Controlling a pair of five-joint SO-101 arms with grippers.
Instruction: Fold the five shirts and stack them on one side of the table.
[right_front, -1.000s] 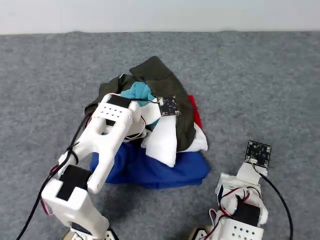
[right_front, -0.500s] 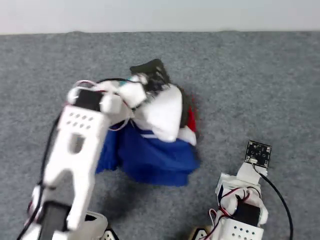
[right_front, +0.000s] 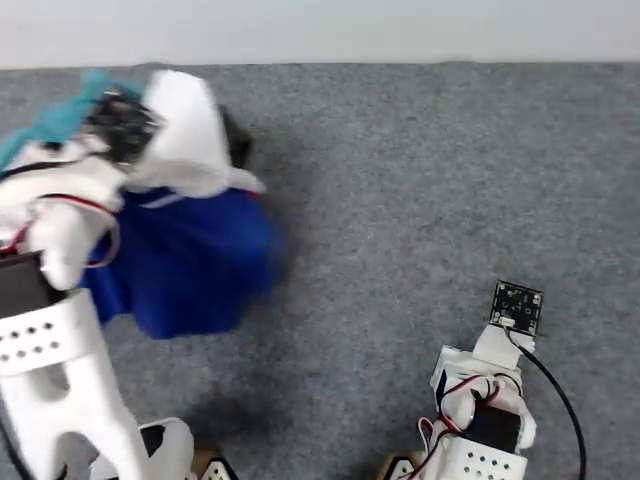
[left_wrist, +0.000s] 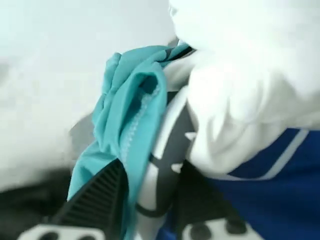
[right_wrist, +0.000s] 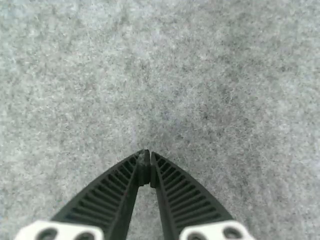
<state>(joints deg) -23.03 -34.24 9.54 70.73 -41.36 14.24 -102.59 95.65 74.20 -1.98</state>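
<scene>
A bundle of shirts hangs from my left gripper (left_wrist: 150, 175) at the table's far left: a blue shirt (right_front: 185, 265) lowest, a white shirt (right_front: 185, 130) draped over it, a teal shirt (right_front: 60, 115) at the back corner and a strip of dark cloth (right_front: 235, 145) behind. In the left wrist view the teal shirt (left_wrist: 130, 105) is pinched between the fingers, with the white shirt (left_wrist: 240, 100) and blue shirt (left_wrist: 270, 200) beside it. My right gripper (right_wrist: 146, 170) is shut on nothing, just above bare grey table surface (right_wrist: 210, 75) at the front right.
The grey felt-like table (right_front: 430, 180) stretches open across its middle and right. A pale wall (right_front: 400, 30) runs along the far edge. The right arm's base (right_front: 480, 420) sits at the front right edge.
My left arm has lifted the whole shirt bundle from the table's middle and swung it to the far left back corner. The right arm has not moved.
</scene>
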